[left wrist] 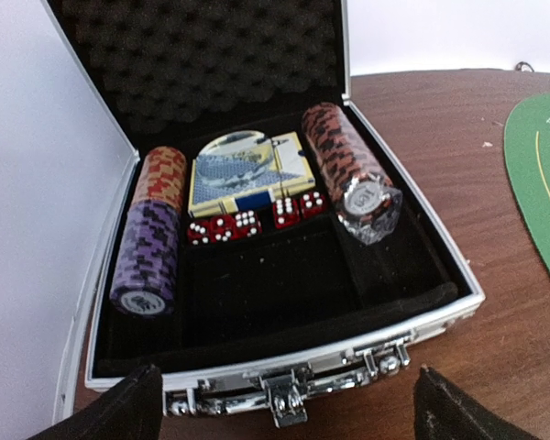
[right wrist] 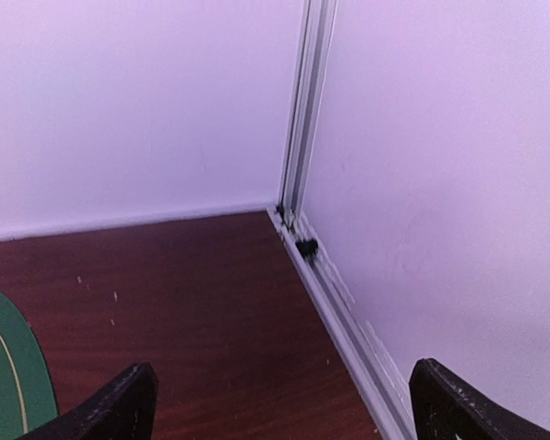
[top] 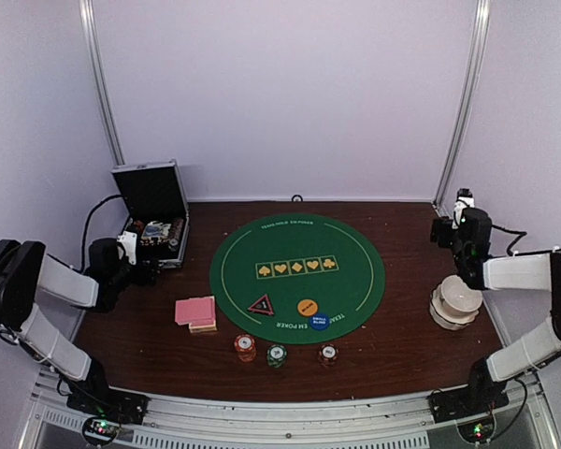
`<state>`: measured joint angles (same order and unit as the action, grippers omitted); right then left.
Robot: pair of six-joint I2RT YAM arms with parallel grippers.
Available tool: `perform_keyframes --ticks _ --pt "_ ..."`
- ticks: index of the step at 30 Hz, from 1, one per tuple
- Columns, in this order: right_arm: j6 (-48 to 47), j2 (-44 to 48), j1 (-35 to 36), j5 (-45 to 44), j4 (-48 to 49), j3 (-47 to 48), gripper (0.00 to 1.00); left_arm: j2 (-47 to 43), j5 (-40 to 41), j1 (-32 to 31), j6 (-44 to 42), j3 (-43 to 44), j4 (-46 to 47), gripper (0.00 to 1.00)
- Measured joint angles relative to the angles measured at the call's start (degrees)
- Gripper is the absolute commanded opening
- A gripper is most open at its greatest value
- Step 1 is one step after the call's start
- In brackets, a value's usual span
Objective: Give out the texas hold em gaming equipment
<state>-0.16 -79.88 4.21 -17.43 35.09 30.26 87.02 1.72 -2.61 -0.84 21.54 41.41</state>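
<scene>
Dark fingertips (left wrist: 110,408) at both bottom corners of left wrist view, far apart: left jaws wide, gripping nothing, aimed straight at case (left wrist: 284,367). Same in right wrist view, with fingertips (right wrist: 119,403) spread to frame edges: right jaws wide too, empty, facing bare counter (right wrist: 183,302) and far right corner, well apart from any gear. Right arm is on the move, not parked.

Case open at far left of counter, lid propped upright, latches toward left arm (top: 47,281). Inside: purple roll (left wrist: 151,243) topped with orange chips along left wall, brown roll (left wrist: 348,165) along right wall, red dice (left wrist: 247,220) in a row between, card box (left wrist: 247,174) behind dice with a clear round piece on top. Front middle compartment black, seemingly bare. Looks like the store of undealt stock, hence the pose squarely in front of it.

Seen from above, out on counter: cards (top: 195,311) stacked just left of mat (top: 252,243), off the felt. Triangle (top: 261,304), orange disc (top: 307,306) and blue disc (top: 319,321) close together on mat's near part. Just off its near rim, in a row: red chips (top: 245,347), green chips (top: 277,354), brown-red chips (top: 328,354). Spaced apart, perhaps as one stake per seat. White stacked object (top: 455,304) beside right arm (top: 519,271), kind unclear.

Judged from layout, partly distributed. Next reach likely into case for a roll, calling for wide jaws squared to its sides.
</scene>
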Motion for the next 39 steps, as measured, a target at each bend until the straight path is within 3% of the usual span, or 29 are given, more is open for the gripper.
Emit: perform_keyframes --ticks 6,14,22,24,32,39 --pt "3.61 8.9 -0.04 0.07 -9.4 7.54 1.0 -6.1 0.48 0.0 -2.27 11.43 -17.73 0.98" --pt "13.79 9.55 -0.17 6.86 -24.68 16.06 1.0 -10.47 -1.11 0.0 -3.54 26.62 -47.71 0.97" --pt "19.19 5.03 0.9 20.7 -35.28 25.57 0.99 -4.31 5.09 0.02 -2.78 45.35 -73.05 0.95" --pt "18.29 3.98 4.68 21.03 -38.84 26.69 0.99 -2.86 6.32 0.02 -3.13 46.93 -76.11 0.96" --pt "13.99 -3.21 30.53 18.58 -46.47 31.54 0.99 -6.88 3.8 0.04 -4.44 41.62 -85.81 0.98" --pt "11.41 -17.11 46.07 15.89 -50.56 39.21 0.94 -11.74 -2.49 0.04 -7.34 41.72 -90.05 0.98"
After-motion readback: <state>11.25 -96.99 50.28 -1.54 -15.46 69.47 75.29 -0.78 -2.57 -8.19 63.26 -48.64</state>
